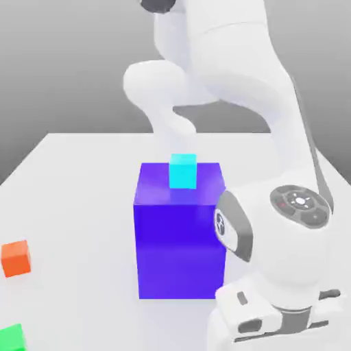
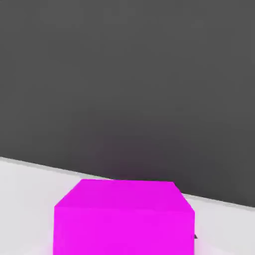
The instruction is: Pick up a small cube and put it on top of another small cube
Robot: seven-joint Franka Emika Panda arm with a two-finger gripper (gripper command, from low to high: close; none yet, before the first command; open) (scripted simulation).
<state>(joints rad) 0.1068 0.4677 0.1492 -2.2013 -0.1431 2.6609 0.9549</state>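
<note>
The small magenta cube [image 2: 123,219] sits very close in front of the hand camera, held in my gripper. The small green cube [image 1: 10,338] lies at the lower corner on the exterior view's left, cut off by the picture's edge. My gripper's hand [image 1: 274,319] hangs low on the exterior view's right, beside the big blue block, and its lower end runs out of the picture.
A big purple-blue block [image 1: 179,240] stands mid-table with a small cyan cube [image 1: 183,171] on top. A small orange cube [image 1: 15,258] lies on the exterior view's left, just behind the green one. The white arm [image 1: 226,62] arches over the block.
</note>
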